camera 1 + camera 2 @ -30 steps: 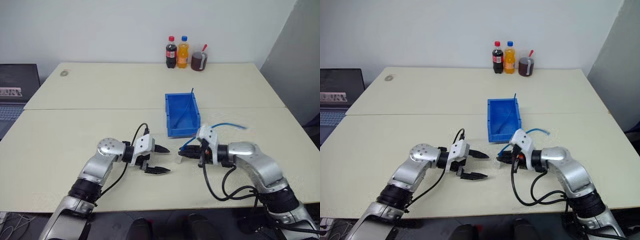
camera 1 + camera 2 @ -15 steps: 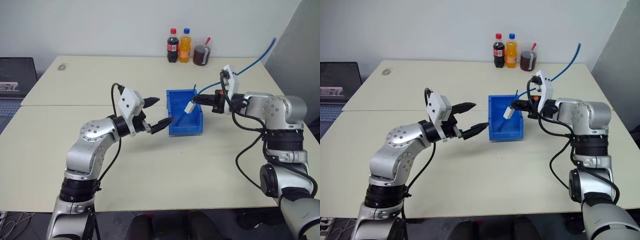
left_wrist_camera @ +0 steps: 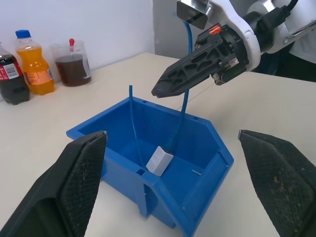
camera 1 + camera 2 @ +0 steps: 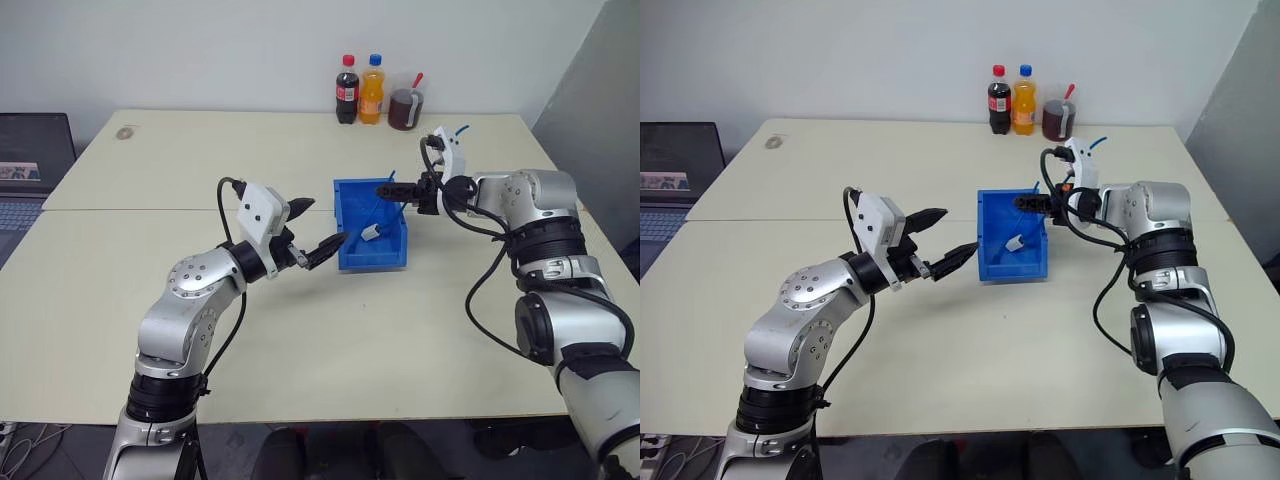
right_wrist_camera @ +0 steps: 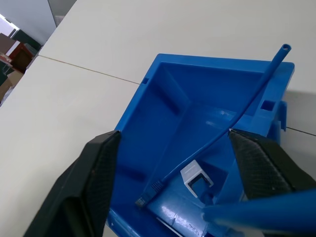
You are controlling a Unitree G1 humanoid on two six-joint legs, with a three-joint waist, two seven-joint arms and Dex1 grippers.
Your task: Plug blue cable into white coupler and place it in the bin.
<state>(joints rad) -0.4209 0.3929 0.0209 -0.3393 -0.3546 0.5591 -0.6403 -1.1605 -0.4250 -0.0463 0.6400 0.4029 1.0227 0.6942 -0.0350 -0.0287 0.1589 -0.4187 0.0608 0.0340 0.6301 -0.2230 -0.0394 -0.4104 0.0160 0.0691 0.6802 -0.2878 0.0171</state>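
**Over the bin: coupler down inside, cable partly lost from sight**

Inside the bin (image 4: 350, 225), the white coupler (image 3: 159, 160) lies on the floor, with the blue cable (image 3: 183, 106) running up from it past the rim toward the right gripper (image 4: 385, 192). Where plug meets coupler is hard to make out; from the left wrist view the cable's lower end seems to reach the coupler, but whether it is seated I cannot tell. The cable's upper run passes behind the right gripper's body and is cut off there, with a short piece showing again above the wrist. A second, thinner blue cable (image 5: 217, 136) leans across the bin from floor to a far corner, its tip poking above the rim.

The right gripper hangs over the bin's right rim with its fingers spread wide in its own wrist view, nothing between them. The left gripper (image 4: 318, 228) is held just left of the bin, claw spread and empty, clear of the wall.

At the table's far edge stand a cola bottle (image 4: 346, 89), an orange soda bottle (image 4: 372, 89) and a cup of dark drink (image 4: 404, 108) with a red-tipped stick in it, well apart from the bin. A laptop (image 4: 28, 165), partly cut off, sits at the left edge. Black robot cables loop below both wrists.
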